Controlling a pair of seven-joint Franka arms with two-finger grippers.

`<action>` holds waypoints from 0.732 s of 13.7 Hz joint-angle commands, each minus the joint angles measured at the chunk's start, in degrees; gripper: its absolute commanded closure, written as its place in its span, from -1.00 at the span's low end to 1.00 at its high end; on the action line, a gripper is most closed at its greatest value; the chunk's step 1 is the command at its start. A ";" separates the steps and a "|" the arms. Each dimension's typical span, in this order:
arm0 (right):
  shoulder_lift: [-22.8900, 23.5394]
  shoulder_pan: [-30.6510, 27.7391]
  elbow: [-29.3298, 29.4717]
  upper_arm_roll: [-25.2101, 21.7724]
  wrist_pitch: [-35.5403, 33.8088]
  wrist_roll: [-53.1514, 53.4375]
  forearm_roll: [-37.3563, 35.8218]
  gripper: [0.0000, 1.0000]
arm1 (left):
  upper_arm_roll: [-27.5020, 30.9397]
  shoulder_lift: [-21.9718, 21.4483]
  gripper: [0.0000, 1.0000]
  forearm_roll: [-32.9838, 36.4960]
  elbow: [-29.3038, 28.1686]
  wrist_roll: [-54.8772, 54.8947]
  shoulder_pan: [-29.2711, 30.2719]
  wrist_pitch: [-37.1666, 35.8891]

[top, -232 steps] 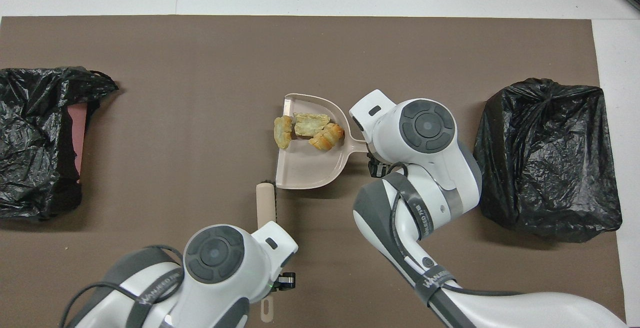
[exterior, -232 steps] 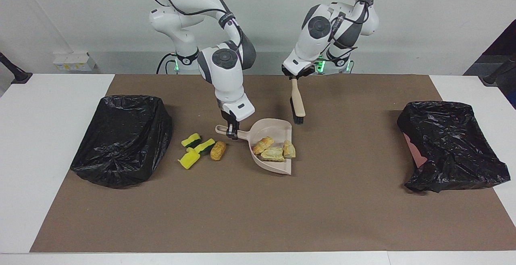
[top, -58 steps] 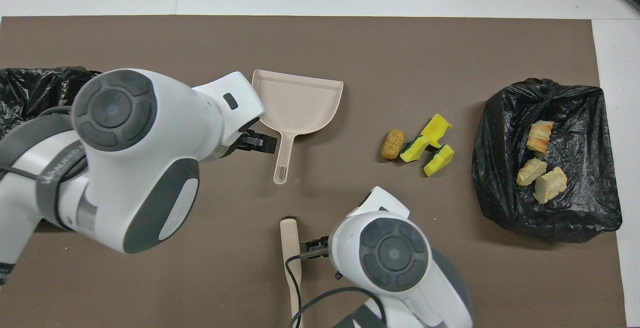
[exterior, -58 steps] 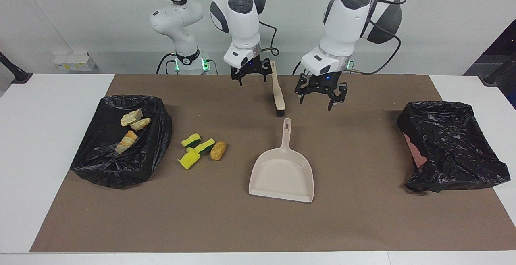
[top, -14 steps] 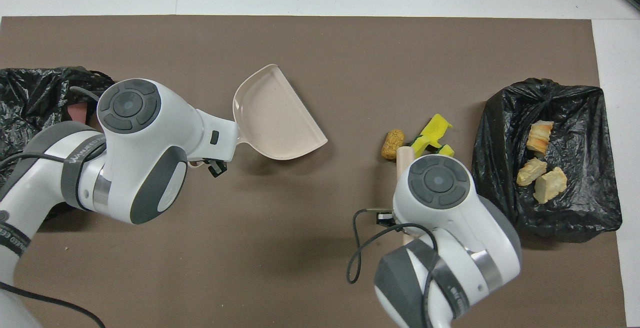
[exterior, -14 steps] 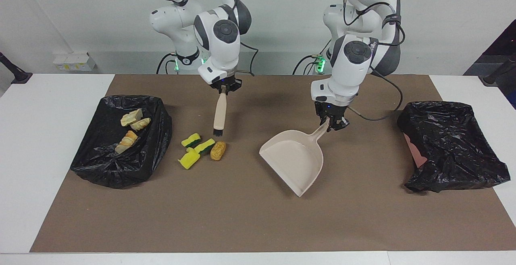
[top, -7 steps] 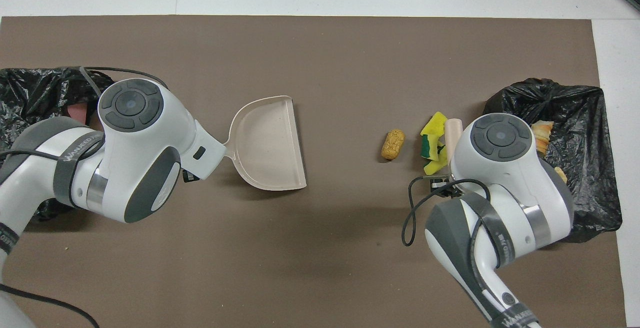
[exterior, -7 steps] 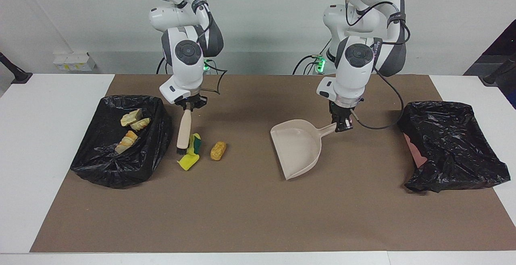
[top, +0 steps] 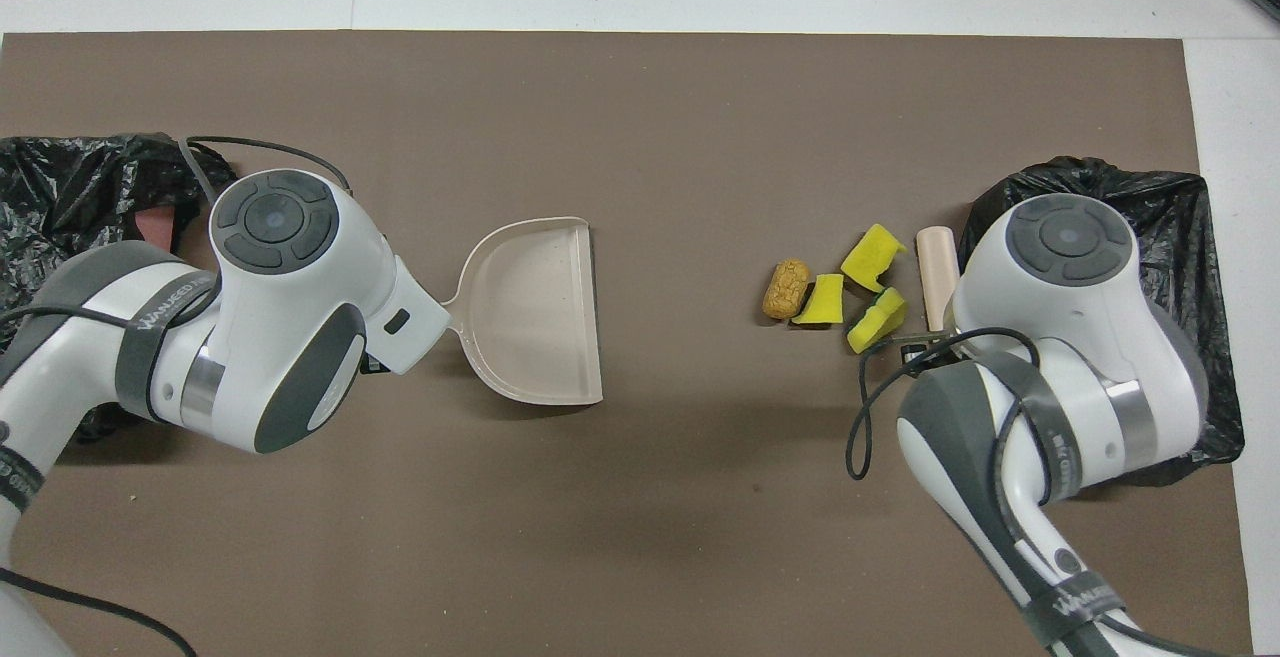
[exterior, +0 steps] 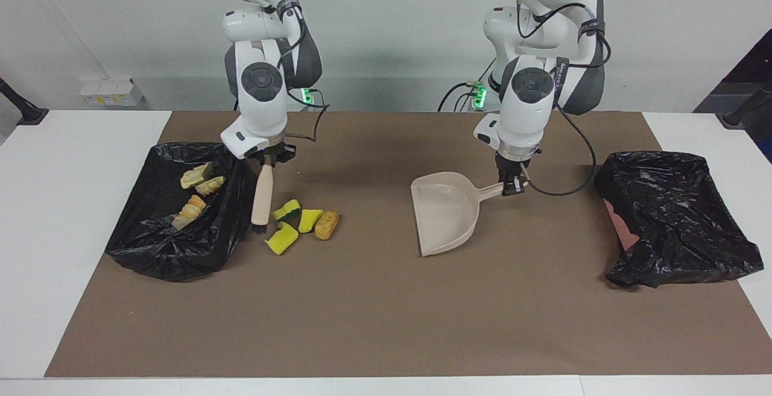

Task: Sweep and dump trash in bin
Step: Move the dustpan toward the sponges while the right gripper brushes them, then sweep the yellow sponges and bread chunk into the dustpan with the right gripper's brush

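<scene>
Three yellow sponges with green backs (exterior: 286, 209) (top: 873, 257) and a brown bun (exterior: 326, 225) (top: 786, 288) lie together on the brown mat. Three pale pastry pieces (exterior: 196, 175) lie in the black-lined bin (exterior: 175, 245) at the right arm's end. My right gripper (exterior: 267, 160) is shut on the beige brush (exterior: 261, 194) (top: 937, 265). The brush hangs bristles down between that bin and the sponges. My left gripper (exterior: 511, 188) is shut on the handle of the beige dustpan (exterior: 446, 218) (top: 535, 312). The pan's open mouth faces the sponges, a good gap away.
A second black-lined bin (exterior: 675, 215) (top: 60, 187) stands at the left arm's end of the mat. In the overhead view the right arm covers most of the bin (top: 1190, 227) that holds the pastry.
The brush has moved from over the sponges toward the bin. One sponge now lies closer to the bun. The dustpan has shifted away from the sponges and turned its mouth squarely at them.
</scene>
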 commanded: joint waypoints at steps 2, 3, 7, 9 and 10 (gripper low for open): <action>-0.07 -2.79 -4.74 0.77 6.47 -3.86 2.94 1.00 | 0.02 -1.82 1.00 1.03 -2.55 0.69 -0.47 0.33; 0.11 -2.88 -4.93 0.77 8.39 -4.91 4.61 1.00 | 0.02 -1.82 1.00 1.03 -2.55 0.69 -0.47 0.33; 2.38 -5.17 -5.28 0.77 10.86 -13.53 13.14 1.00 | 0.02 -1.91 1.00 1.03 -2.55 0.51 -0.55 0.25; 2.83 -4.64 -5.28 0.77 11.84 -13.45 13.76 1.00 | 0.02 -1.91 1.00 1.03 -2.55 0.51 -0.55 0.25; 3.27 -4.38 -5.28 0.86 12.19 -13.10 15.85 1.00 | 0.02 -1.91 1.00 1.03 -2.64 0.51 -0.55 0.25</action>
